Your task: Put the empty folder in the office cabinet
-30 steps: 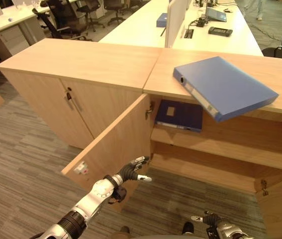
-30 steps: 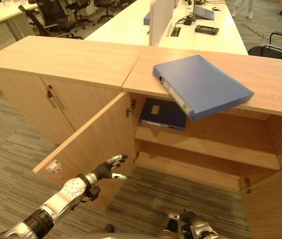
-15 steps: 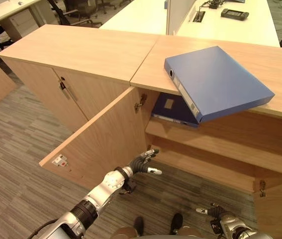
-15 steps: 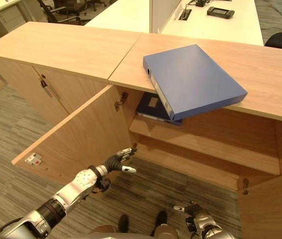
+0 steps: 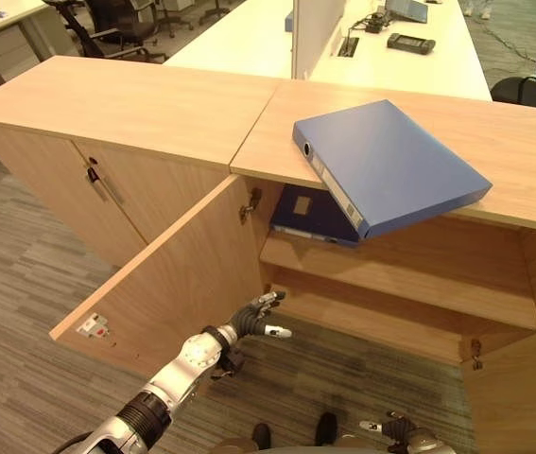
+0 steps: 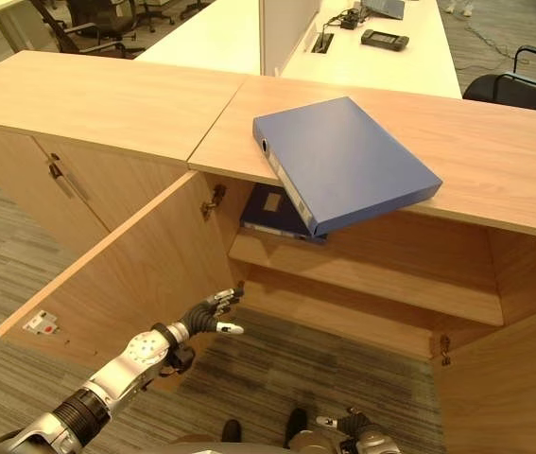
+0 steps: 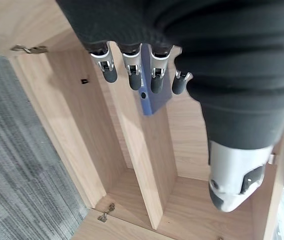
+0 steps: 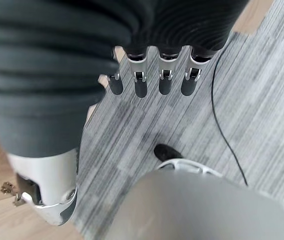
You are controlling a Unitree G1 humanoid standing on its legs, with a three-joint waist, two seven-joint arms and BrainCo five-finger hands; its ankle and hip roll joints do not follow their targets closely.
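A blue ring-binder folder (image 5: 390, 161) rests tilted on the wooden cabinet top (image 5: 154, 104), its front corner hanging over the open compartment. A darker blue folder (image 5: 307, 213) lies on the upper shelf (image 5: 409, 284) inside. My left hand (image 5: 254, 322) hovers open and holding nothing, low beside the open left door (image 5: 168, 284); past its fingers (image 7: 131, 75) I see the shelf. My right hand (image 6: 348, 426) hangs low in front of the cabinet, its fingers (image 8: 164, 80) straight over the carpet, holding nothing.
To the left stands a closed cabinet section with door handles (image 5: 107, 184). The right door (image 5: 518, 397) is swung open at lower right. White desks (image 5: 258, 38) with a divider and devices lie behind the cabinets, office chairs (image 5: 532, 90) beyond. Grey carpet (image 5: 22, 312) covers the floor.
The whole picture has shifted, so the camera moved. My left hand stays open near the door. The folder on top has not moved.
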